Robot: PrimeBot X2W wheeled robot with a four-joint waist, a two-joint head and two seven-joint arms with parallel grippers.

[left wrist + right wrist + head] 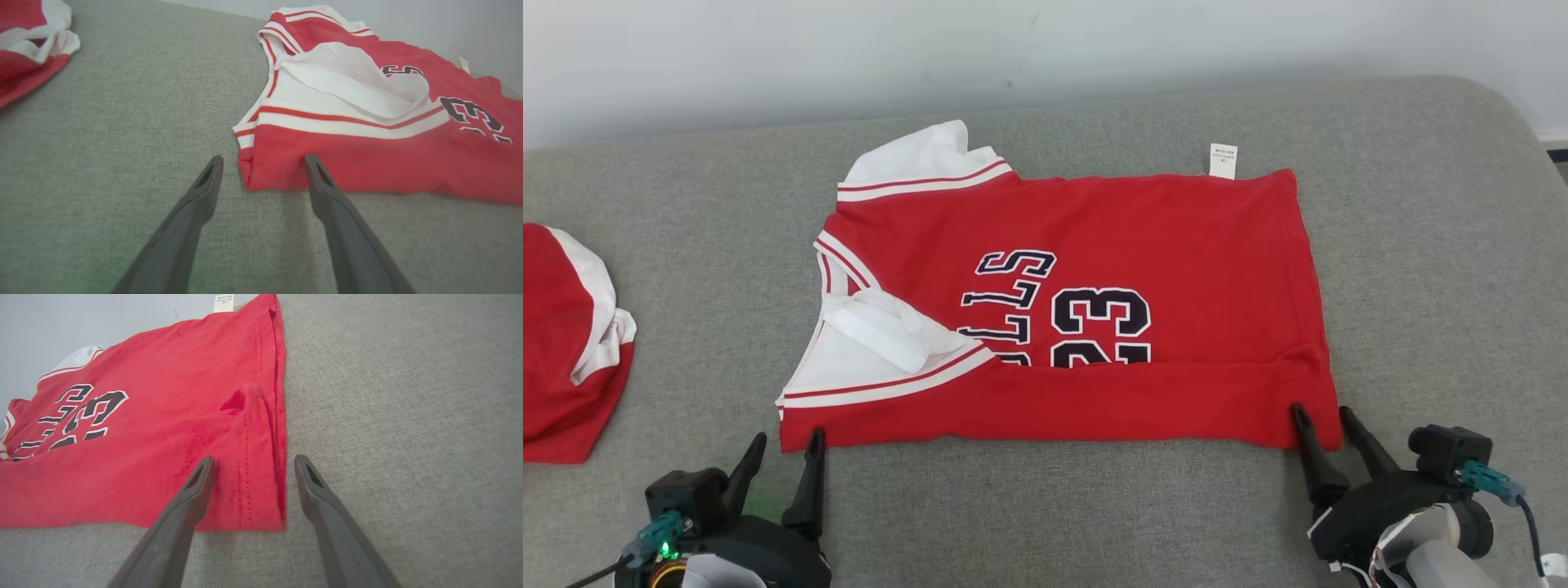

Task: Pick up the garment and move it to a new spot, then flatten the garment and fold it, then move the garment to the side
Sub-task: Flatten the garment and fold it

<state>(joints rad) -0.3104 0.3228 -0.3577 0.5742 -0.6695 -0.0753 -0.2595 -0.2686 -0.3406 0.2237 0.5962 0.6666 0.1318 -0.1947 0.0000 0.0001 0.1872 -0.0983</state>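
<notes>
The garment [1094,327] is a red jersey with white trim and dark lettering, lying sideways on the grey cushion with its near long edge folded over the print. My left gripper [788,445] stands open at the near left corner of the garment [367,163], its fingers [322,183] straddling that corner. Over at the near right corner my right gripper [1325,418] is open too. One of its fingers [200,482] lies over the red cloth [163,437], the other on bare cushion. Nothing is held.
A second red and white garment [564,343] lies bunched at the far left of the cushion [1437,269]. A pale wall [1013,49] runs behind. The cushion's rounded corner is at the far right.
</notes>
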